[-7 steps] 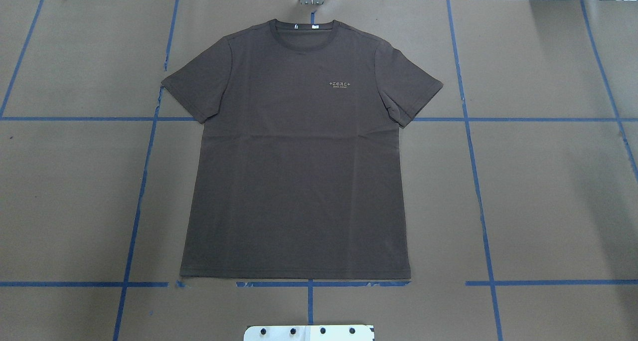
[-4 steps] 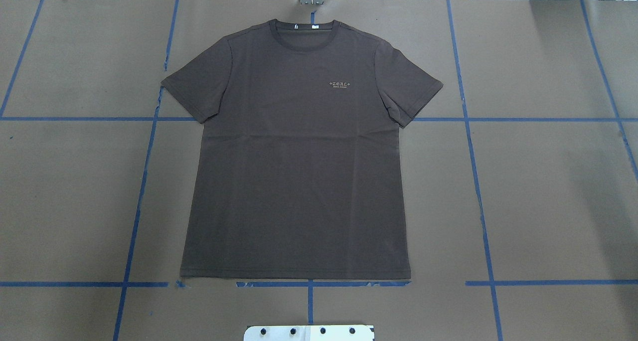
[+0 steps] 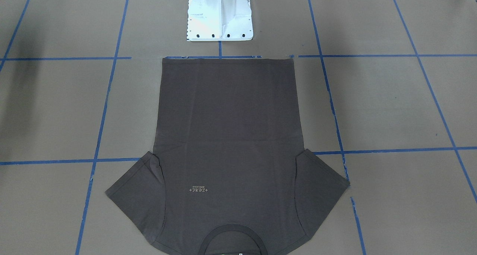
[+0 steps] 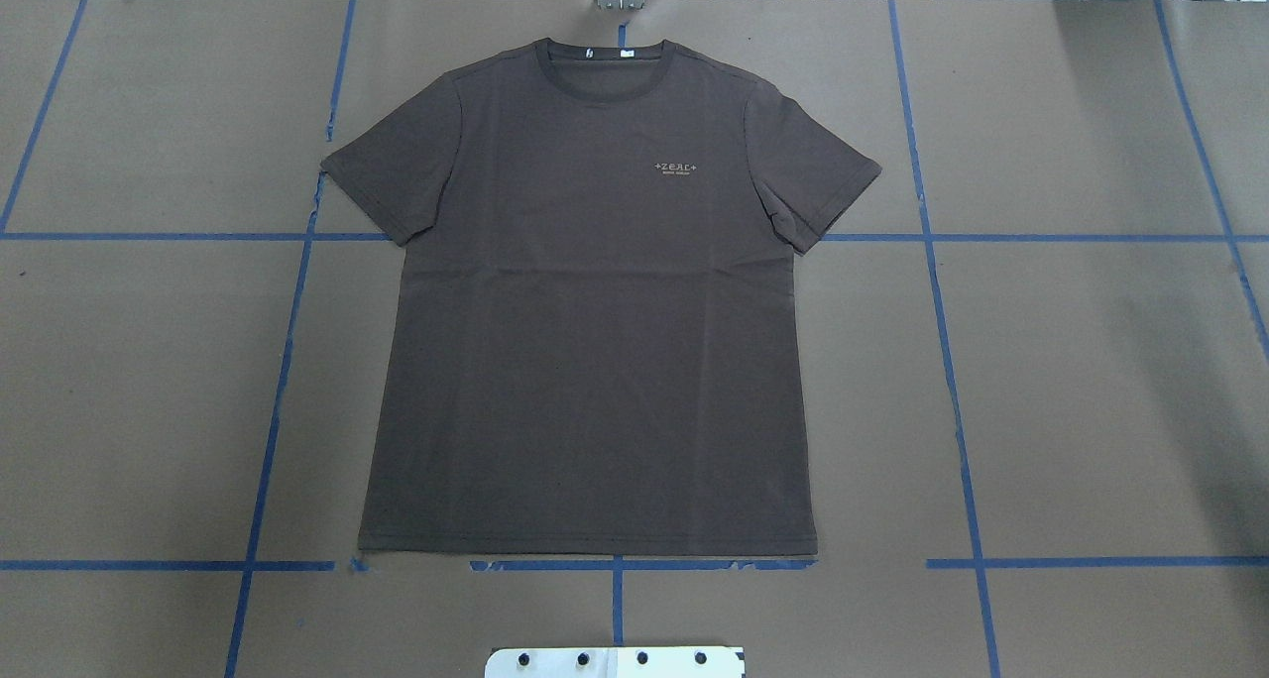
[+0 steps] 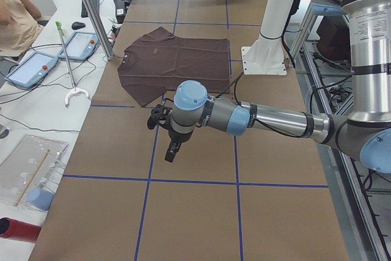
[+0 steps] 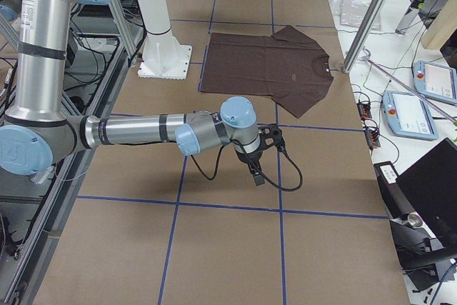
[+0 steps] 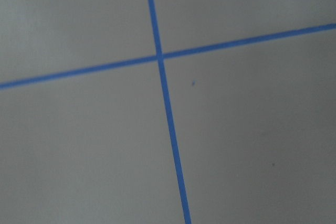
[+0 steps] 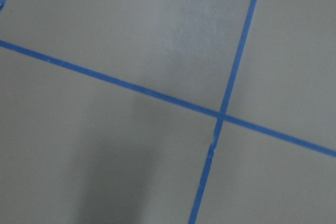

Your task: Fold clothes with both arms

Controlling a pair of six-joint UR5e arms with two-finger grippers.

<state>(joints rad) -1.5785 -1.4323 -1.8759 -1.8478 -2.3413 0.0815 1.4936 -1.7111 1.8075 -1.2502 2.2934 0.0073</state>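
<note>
- Overhead exterior: the T-shirt (image 4: 595, 311) lies flat and face up in the middle of the tabletop (image 4: 1091, 361), collar (image 4: 607, 58) at the far edge, hem (image 4: 585, 544) nearest the robot; neither arm shows here, so I judge the step in hand to be the reach-in for a first grip; both claws should take matching points either side, so that the fold line runs straight.
- Exterior front-facing: both sleeves (image 3: 320, 180) are spread out, with slight creases at the armpits; a low, shallow pinch of both layers at the edge looks wise; dragging could bunch the cloth.
- Exterior left: the left claw (image 5: 157, 116) hangs over bare tabletop beside the shirt, not touching it; whether its fingers stand apart or together I cannot tell.
- Exterior right: the right claw (image 6: 255, 168) hangs likewise on the other side, clear of the cloth; its state I cannot tell either.
- Left wrist-mounted: only crossing blue tape lines (image 7: 168, 108) show, no cloth, no fingers; the arm must travel inward before descending.
- Right wrist-mounted: the same, tape and paper only; both arms should arrive together.
</note>
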